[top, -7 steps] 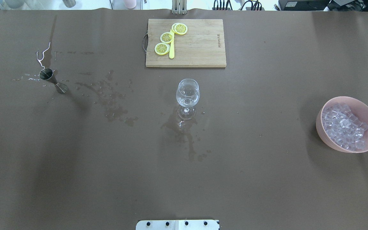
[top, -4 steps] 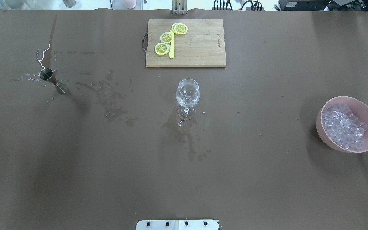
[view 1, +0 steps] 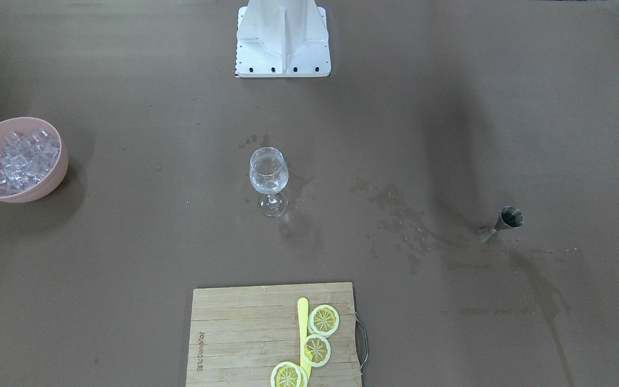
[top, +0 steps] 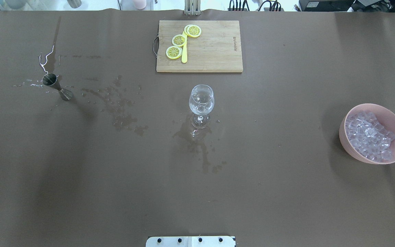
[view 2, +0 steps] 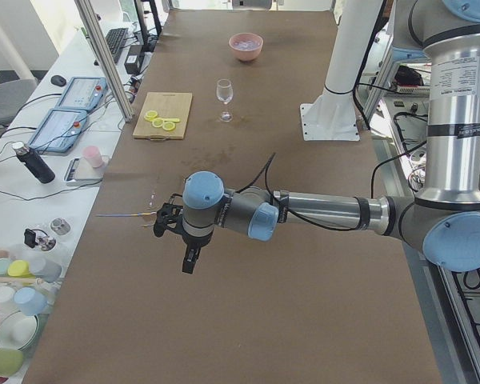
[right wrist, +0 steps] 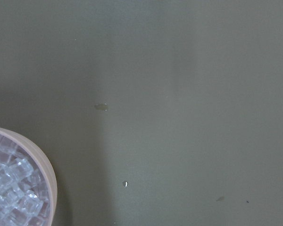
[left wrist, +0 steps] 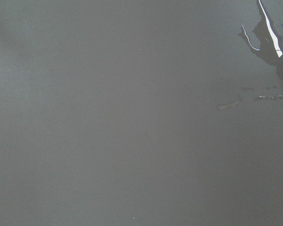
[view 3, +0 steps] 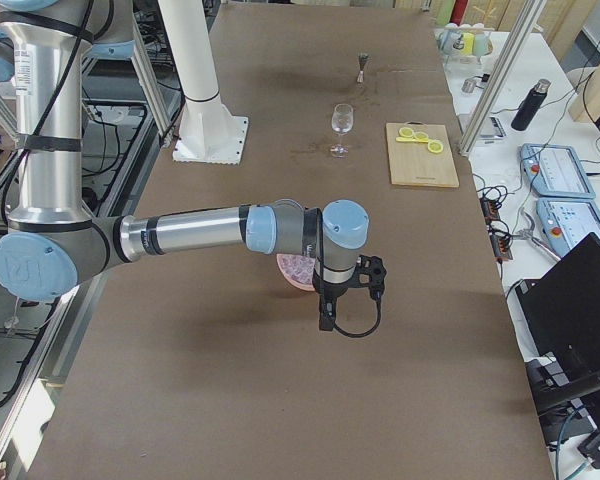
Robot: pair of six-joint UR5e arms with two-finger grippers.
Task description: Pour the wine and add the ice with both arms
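Staying put since before, wine glass (top: 201,100), ice (top: 368,136), jigger (top: 57,87)

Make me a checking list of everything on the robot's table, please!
Surface: brown table, wet stains by the wine glass and near the jigger.
Job's things: wine glass upright at centre; ice heaped in pink bowl; jigger standing.
Clutter: cutting board with lemon slices.
Hands: left hand and right hand hover above table; both open.
Cables: black cable loops at right wrist.
Surroundings: side desk with tablets and bottle.
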